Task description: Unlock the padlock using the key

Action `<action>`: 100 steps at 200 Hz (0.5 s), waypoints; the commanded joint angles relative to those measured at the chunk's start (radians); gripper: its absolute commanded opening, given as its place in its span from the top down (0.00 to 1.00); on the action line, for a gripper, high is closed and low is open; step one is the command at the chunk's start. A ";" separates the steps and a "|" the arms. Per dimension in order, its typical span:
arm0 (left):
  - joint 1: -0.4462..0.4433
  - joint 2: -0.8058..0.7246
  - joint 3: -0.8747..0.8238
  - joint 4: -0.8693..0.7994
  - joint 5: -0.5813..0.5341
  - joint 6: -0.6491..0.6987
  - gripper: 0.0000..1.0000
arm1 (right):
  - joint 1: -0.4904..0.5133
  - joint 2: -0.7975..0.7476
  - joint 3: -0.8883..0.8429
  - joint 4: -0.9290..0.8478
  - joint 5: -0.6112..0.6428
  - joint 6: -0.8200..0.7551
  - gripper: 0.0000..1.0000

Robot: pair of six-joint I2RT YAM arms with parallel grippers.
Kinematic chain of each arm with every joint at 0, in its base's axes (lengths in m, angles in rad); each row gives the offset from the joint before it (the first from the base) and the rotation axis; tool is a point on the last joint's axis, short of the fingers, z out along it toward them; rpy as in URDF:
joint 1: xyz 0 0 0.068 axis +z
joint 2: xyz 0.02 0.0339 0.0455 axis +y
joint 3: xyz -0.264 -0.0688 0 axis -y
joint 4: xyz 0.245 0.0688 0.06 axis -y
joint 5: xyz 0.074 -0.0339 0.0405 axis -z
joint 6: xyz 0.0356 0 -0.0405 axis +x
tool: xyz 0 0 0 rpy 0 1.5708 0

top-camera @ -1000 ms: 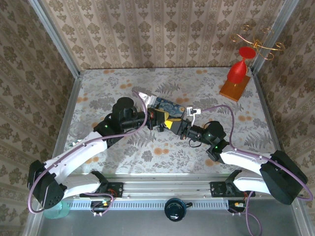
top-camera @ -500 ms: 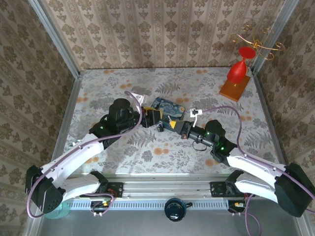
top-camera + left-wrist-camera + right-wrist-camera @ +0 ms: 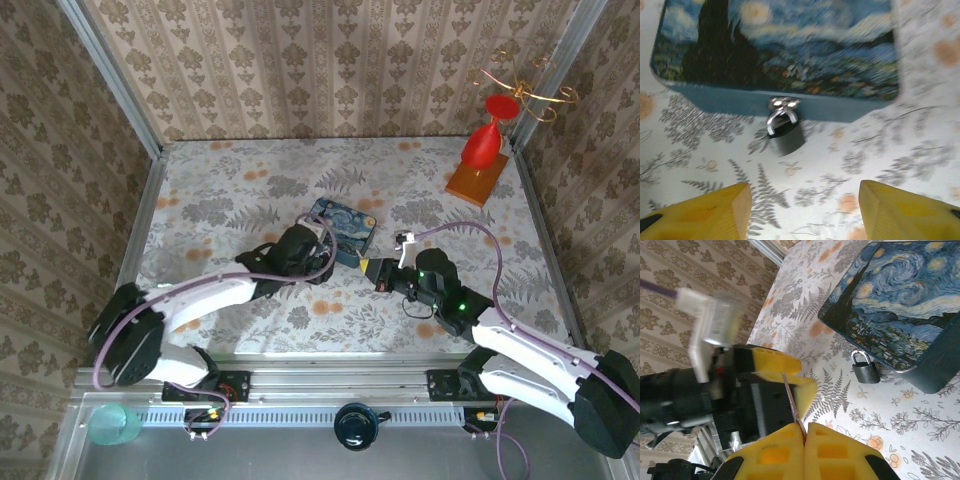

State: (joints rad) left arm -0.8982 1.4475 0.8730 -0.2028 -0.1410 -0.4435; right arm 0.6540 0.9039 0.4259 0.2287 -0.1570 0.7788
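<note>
The padlock lies on the worktop at 6 o'clock of the blue tin, shackle through its hasp, so the left tool hangs spread before it (probably to steady the body) while the right tool pinches the key, blade forward, ready for the keyhole.

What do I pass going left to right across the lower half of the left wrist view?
Yellow finger → padlock, hooked to the front of the tin → other yellow finger. The tin spans the top of the view, so it has no place in the order.
</note>
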 commanded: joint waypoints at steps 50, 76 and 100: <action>-0.025 0.333 0.245 -0.077 -0.194 -0.029 0.34 | -0.008 -0.074 -0.008 -0.064 0.053 -0.052 1.00; -0.023 0.400 0.304 -0.045 -0.183 -0.042 0.34 | -0.010 -0.086 -0.027 -0.058 0.047 -0.046 1.00; -0.024 0.444 0.350 -0.023 -0.164 -0.047 0.33 | -0.011 -0.098 -0.036 -0.064 0.048 -0.046 1.00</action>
State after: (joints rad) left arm -0.9218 1.8683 1.1656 -0.2543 -0.2928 -0.4644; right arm 0.6495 0.8280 0.4099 0.1757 -0.1295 0.7506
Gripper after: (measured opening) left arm 0.669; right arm 0.067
